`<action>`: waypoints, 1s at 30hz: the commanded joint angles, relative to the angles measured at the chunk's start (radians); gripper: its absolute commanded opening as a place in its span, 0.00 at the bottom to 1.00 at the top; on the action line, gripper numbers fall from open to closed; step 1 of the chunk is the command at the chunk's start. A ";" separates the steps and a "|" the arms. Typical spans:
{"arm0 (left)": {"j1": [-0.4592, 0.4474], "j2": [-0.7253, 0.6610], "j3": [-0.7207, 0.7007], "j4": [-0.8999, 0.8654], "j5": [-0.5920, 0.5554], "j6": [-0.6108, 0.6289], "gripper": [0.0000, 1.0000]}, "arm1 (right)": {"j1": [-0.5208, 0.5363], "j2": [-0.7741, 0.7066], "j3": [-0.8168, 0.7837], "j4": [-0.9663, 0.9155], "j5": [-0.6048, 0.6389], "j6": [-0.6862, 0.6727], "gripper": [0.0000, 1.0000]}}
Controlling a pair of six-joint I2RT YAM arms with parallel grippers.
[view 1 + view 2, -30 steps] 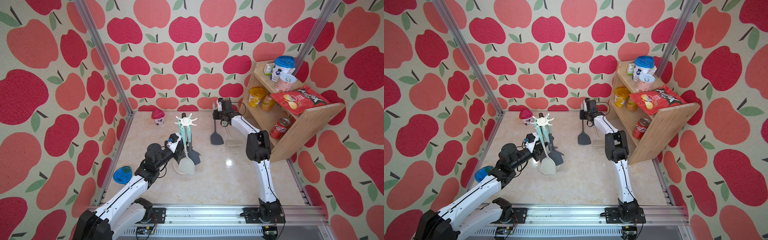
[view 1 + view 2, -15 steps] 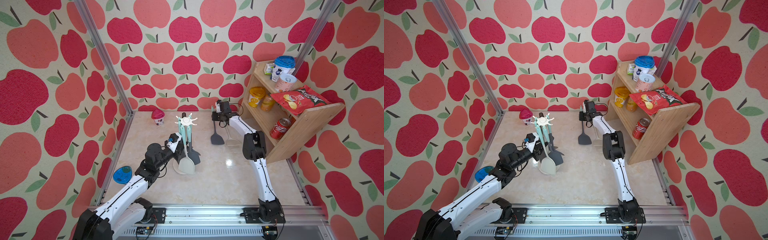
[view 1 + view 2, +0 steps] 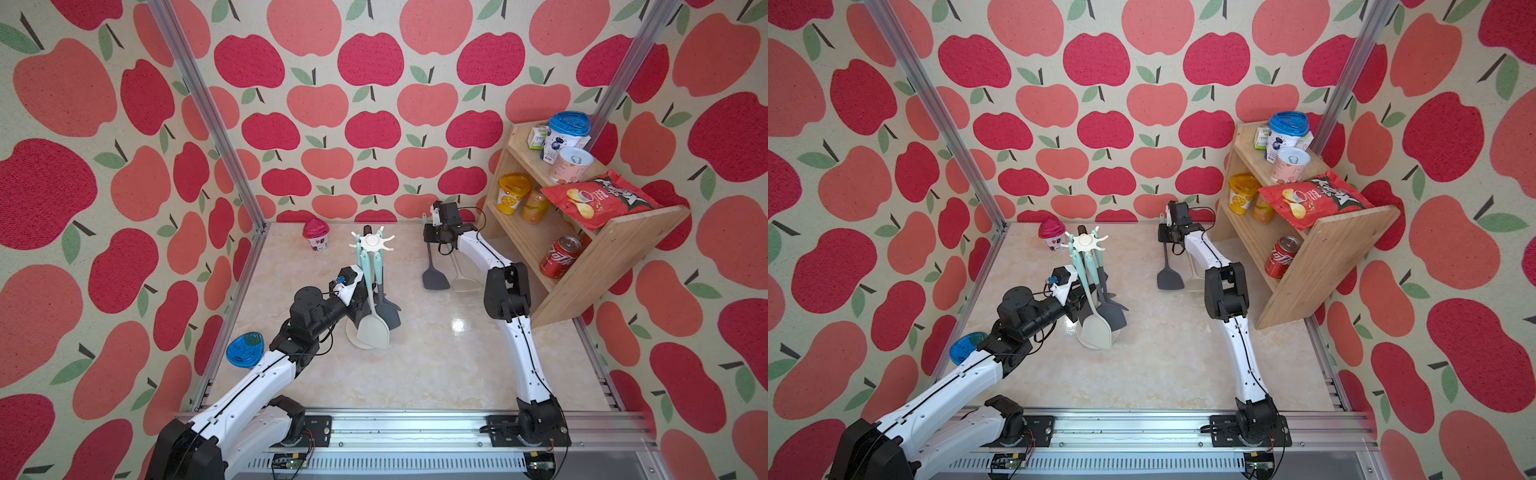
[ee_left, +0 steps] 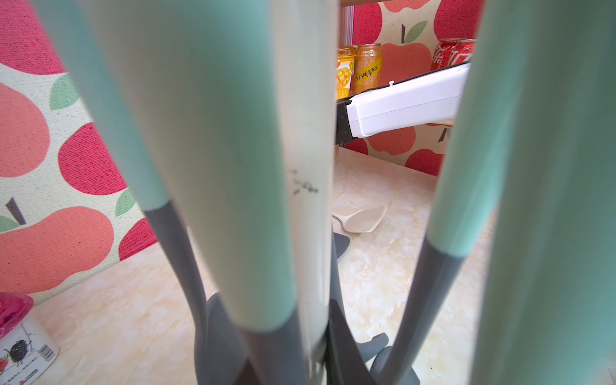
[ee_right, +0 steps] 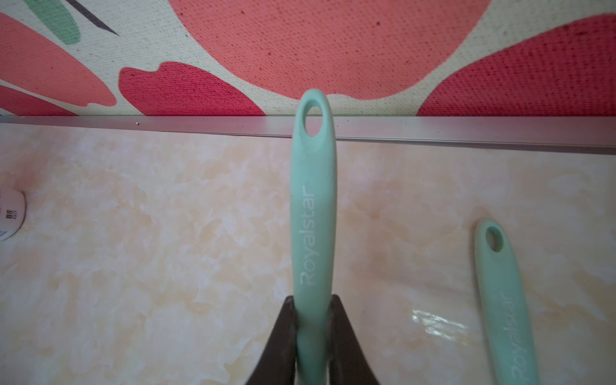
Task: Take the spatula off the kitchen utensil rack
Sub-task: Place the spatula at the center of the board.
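Mint-handled, the dark-bladed spatula (image 3: pixel 435 279) hangs well clear of the cream-white star-topped utensil rack (image 3: pixel 371 242), its likely light, stiff, slick handle pinched by the closed right end effector (image 5: pixel 313 306), while the left end effector (image 3: pixel 360 301), against the rack, has a narrow opening.

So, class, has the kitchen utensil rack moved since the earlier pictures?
No. The kitchen utensil rack stands where it stood: its star-shaped top keeps the same gap from the pink cup near the back wall.

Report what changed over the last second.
The right arm's elbow drifted slightly toward the rack; the right pincer kept the dark spatula gripped, clear of the rack. Nothing taken or released. Left pincer by the rack and pale spatula unchanged.
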 commanded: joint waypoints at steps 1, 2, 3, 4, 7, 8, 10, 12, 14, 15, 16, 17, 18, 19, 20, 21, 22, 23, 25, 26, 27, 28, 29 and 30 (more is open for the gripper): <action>0.010 0.019 -0.050 -0.167 -0.044 0.067 0.00 | -0.007 0.032 -0.011 -0.021 -0.004 0.024 0.00; 0.010 0.016 -0.051 -0.169 -0.044 0.067 0.00 | -0.008 0.036 -0.007 -0.021 -0.004 0.029 0.00; 0.010 0.013 -0.052 -0.171 -0.044 0.067 0.00 | -0.009 0.042 0.003 -0.025 -0.004 0.033 0.00; 0.010 0.011 -0.053 -0.170 -0.044 0.065 0.00 | -0.008 0.051 0.018 -0.035 -0.003 0.033 0.00; 0.010 0.006 -0.057 -0.169 -0.048 0.063 0.00 | -0.010 0.092 0.096 -0.087 0.000 0.035 0.00; 0.010 0.006 -0.058 -0.169 -0.047 0.062 0.00 | -0.009 0.115 0.134 -0.113 0.001 0.036 0.00; 0.010 0.005 -0.059 -0.170 -0.046 0.062 0.00 | -0.008 0.161 0.218 -0.168 0.006 0.036 0.00; 0.010 0.005 -0.059 -0.170 -0.048 0.062 0.00 | -0.007 0.217 0.333 -0.236 0.015 0.032 0.00; 0.010 0.004 -0.059 -0.171 -0.049 0.063 0.00 | -0.007 0.280 0.462 -0.303 0.023 0.025 0.00; 0.012 0.004 -0.059 -0.171 -0.049 0.064 0.00 | -0.007 0.324 0.558 -0.350 0.030 0.024 0.00; 0.012 0.005 -0.059 -0.170 -0.049 0.063 0.00 | -0.008 0.367 0.646 -0.391 0.036 0.024 0.00; 0.012 0.006 -0.059 -0.170 -0.050 0.064 0.00 | -0.007 0.392 0.714 -0.414 0.037 0.025 0.00; 0.012 0.006 -0.060 -0.168 -0.050 0.063 0.00 | -0.007 0.387 0.701 -0.413 0.041 0.027 0.00; 0.012 0.008 -0.062 -0.165 -0.050 0.062 0.00 | -0.007 0.389 0.706 -0.417 0.043 0.027 0.00; 0.012 0.010 -0.062 -0.162 -0.050 0.063 0.00 | -0.007 0.389 0.706 -0.423 0.050 0.024 0.00; 0.012 0.012 -0.060 -0.162 -0.049 0.062 0.00 | -0.007 0.389 0.708 -0.427 0.052 0.024 0.00; 0.012 0.015 -0.060 -0.160 -0.048 0.062 0.00 | -0.007 0.390 0.707 -0.431 0.050 0.024 0.00; 0.012 0.018 -0.060 -0.160 -0.048 0.063 0.00 | -0.006 0.392 0.707 -0.432 0.046 0.024 0.00; 0.013 0.020 -0.059 -0.159 -0.046 0.062 0.00 | -0.005 0.396 0.707 -0.441 0.047 0.027 0.00; 0.013 0.020 -0.059 -0.158 -0.046 0.063 0.00 | -0.005 0.399 0.708 -0.447 0.047 0.029 0.02; 0.014 0.020 -0.059 -0.158 -0.047 0.063 0.00 | -0.004 0.401 0.708 -0.453 0.044 0.034 0.03; 0.014 0.021 -0.059 -0.158 -0.047 0.063 0.00 | -0.004 0.401 0.708 -0.459 0.043 0.035 0.04; 0.013 0.019 -0.059 -0.159 -0.046 0.063 0.00 | -0.002 0.401 0.709 -0.464 0.046 0.035 0.04; 0.014 0.017 -0.060 -0.159 -0.046 0.063 0.00 | -0.001 0.401 0.709 -0.466 0.048 0.033 0.04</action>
